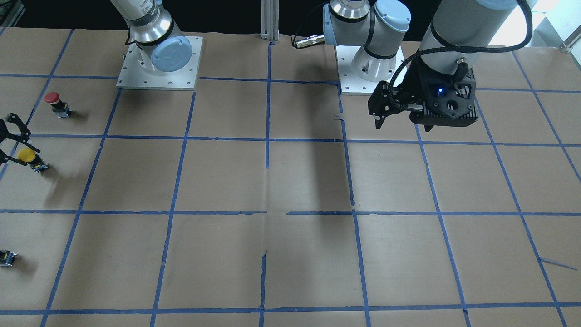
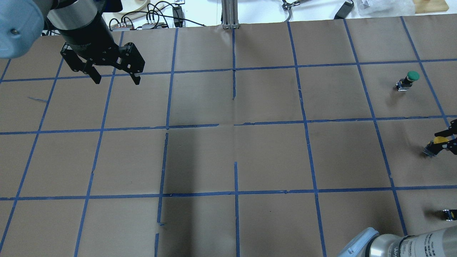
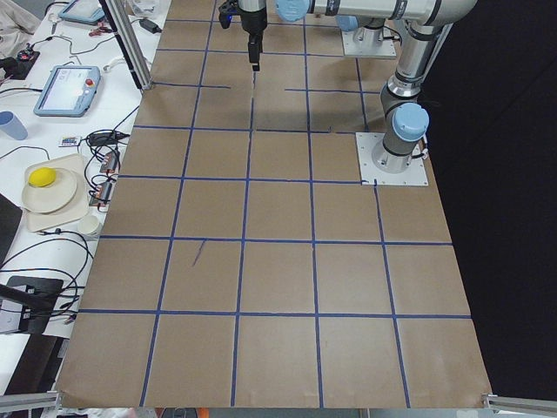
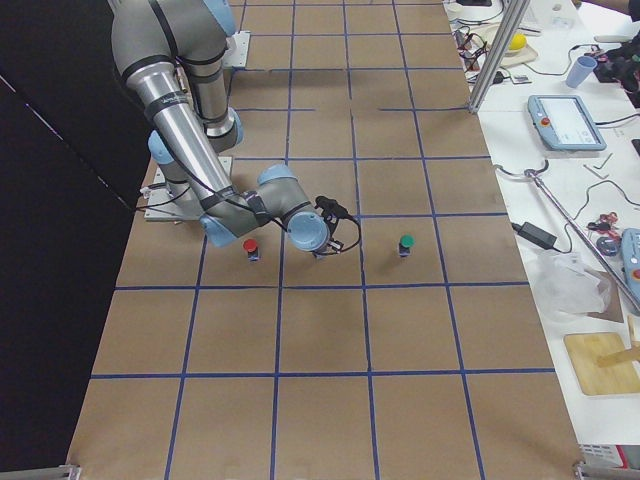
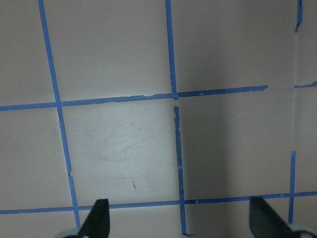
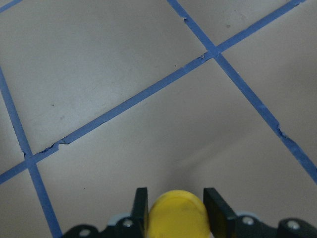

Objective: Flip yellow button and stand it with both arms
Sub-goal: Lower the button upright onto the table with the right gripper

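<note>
The yellow button (image 1: 28, 156) is at the table's end on my right, its yellow cap between the fingers of my right gripper (image 1: 22, 152). In the right wrist view the two fingers (image 6: 142, 208) press against both sides of the cap (image 6: 178, 215). In the overhead view the button (image 2: 437, 141) leans, with its metallic base a little above the paper, and my right gripper (image 2: 445, 140) is at the frame's edge. My left gripper (image 2: 116, 79) hangs open and empty above the table's far left part. Its spread fingertips (image 5: 99, 218) show in the left wrist view.
A red-capped button (image 1: 53, 100) stands near the yellow one on the robot's side. A green-capped button (image 2: 410, 77) stands on the far side. A dark base (image 1: 7, 258) shows at the frame edge. Brown paper with a blue tape grid (image 1: 268, 138) covers the table.
</note>
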You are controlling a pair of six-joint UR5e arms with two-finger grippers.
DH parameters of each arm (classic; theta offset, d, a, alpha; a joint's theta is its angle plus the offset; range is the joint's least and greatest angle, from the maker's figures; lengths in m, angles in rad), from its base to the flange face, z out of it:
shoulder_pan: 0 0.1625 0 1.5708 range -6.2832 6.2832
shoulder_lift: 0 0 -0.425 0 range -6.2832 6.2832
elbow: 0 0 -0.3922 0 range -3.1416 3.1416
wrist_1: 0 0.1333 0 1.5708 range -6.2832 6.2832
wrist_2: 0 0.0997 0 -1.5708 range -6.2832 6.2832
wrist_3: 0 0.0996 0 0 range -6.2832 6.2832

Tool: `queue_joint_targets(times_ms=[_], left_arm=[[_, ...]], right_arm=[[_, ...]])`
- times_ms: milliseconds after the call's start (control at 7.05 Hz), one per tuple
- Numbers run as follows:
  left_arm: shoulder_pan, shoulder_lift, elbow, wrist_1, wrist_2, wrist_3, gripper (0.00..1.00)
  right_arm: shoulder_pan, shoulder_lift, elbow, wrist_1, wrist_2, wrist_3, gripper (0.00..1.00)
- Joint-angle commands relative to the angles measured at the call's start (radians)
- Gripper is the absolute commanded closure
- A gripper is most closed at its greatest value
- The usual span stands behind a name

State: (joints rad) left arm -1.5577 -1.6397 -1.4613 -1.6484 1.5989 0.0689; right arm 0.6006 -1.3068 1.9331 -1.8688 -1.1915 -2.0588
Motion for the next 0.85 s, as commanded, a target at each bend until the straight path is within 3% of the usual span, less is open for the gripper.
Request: queue_joint_targets(times_ms=[0, 142, 284, 425, 709], left_arm=[[0.011, -0.008, 0.01, 0.05, 0.001, -0.001, 0.0], [0.005, -0.014, 0.015, 0.076, -0.007, -0.006, 0.0], [0.001, -0.002, 0.001, 0.076, -0.005, -0.006, 0.0], [0.002, 0.011, 0.013, 0.075, -0.004, -0.005, 0.0], [0.002, 0.012, 0.007, 0.075, -0.005, -0.003, 0.0]], right_arm=[[0.004, 0.006, -0.002, 0.014, 0.036, -0.061, 0.89], [0.004, 0.014, -0.002, 0.014, 0.036, -0.064, 0.89], [0.004, 0.023, -0.002, 0.014, 0.036, -0.06, 0.66], [0.004, 0.026, 0.0, 0.014, 0.068, -0.05, 0.01], [0.004, 0.014, -0.002, 0.016, 0.072, -0.014, 0.0]])
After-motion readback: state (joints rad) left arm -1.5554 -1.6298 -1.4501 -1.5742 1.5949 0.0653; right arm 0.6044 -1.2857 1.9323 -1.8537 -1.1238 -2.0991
